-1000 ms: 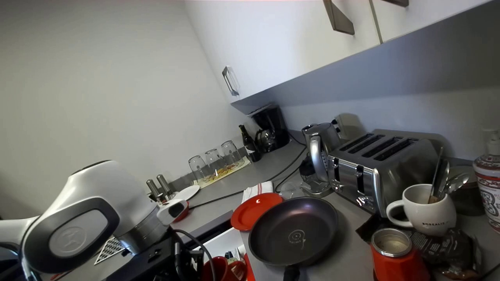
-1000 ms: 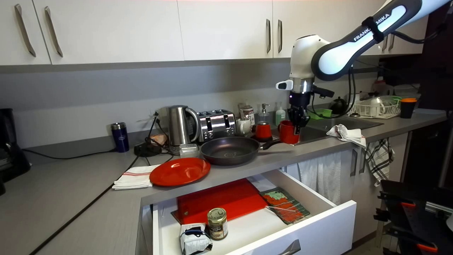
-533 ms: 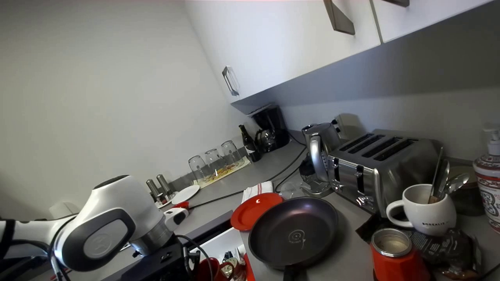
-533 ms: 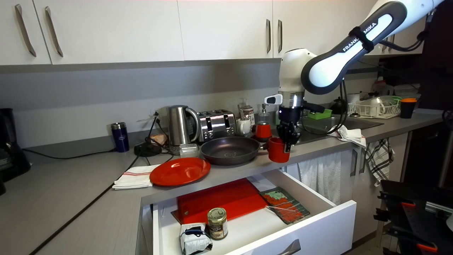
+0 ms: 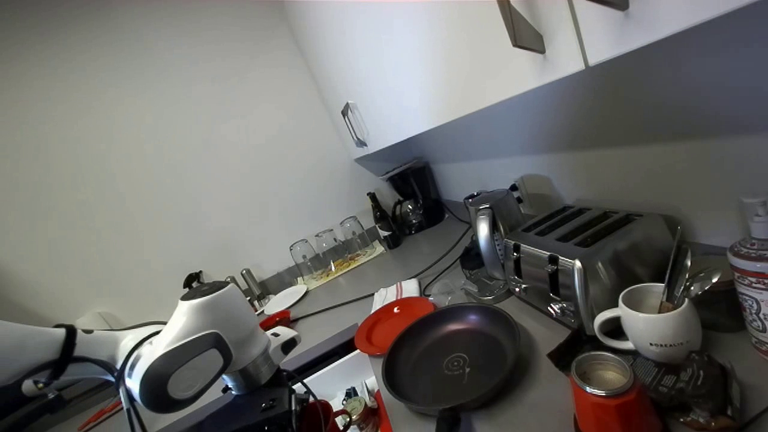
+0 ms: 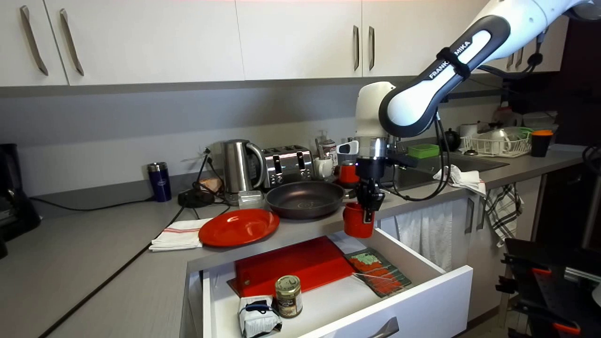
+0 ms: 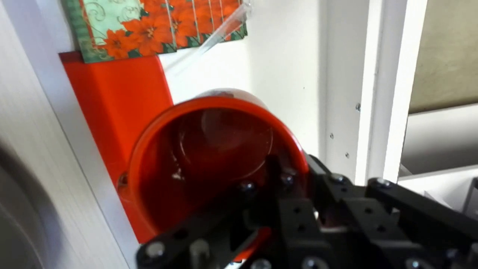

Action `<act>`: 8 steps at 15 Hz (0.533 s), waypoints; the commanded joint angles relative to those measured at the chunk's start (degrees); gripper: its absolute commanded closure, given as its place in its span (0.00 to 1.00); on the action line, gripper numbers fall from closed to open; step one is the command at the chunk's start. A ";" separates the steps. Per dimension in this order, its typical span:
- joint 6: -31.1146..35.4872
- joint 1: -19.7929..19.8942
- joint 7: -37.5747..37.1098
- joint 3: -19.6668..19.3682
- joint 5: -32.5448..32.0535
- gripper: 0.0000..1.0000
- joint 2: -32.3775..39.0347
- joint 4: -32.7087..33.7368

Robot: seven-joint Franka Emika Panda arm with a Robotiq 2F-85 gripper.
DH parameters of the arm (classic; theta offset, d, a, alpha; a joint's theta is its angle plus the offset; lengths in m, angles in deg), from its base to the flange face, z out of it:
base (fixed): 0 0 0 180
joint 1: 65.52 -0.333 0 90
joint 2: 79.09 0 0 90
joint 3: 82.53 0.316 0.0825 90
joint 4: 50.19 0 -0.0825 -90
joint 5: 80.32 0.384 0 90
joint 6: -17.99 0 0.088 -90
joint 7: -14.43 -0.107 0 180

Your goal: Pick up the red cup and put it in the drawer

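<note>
Seemingly mid-carry, the black gripper pinches the round red cup, which should next descend into the wide white drawer

red cup, approx. upright, abv open drawer

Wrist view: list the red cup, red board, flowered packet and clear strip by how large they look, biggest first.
1. Red cup, clearly largest, though its nearness helps.
2. Red board and flowered packet: too alike to rank; both show only in part.
3. Clear strip, smallest.
</note>
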 commanded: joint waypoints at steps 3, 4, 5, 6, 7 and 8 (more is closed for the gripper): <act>3.91 1.04 -4.46 1.86 7.13 0.95 4.86 2.18; 4.98 1.08 -6.34 1.79 6.72 0.95 5.42 1.87; 6.22 1.09 -8.44 1.69 6.17 0.95 5.88 1.51; 6.30 1.32 -10.02 1.74 6.13 0.95 6.30 1.33; 7.02 1.48 -11.62 1.79 5.99 0.95 6.63 1.04; 7.22 1.77 -13.16 1.85 6.10 0.95 6.89 0.79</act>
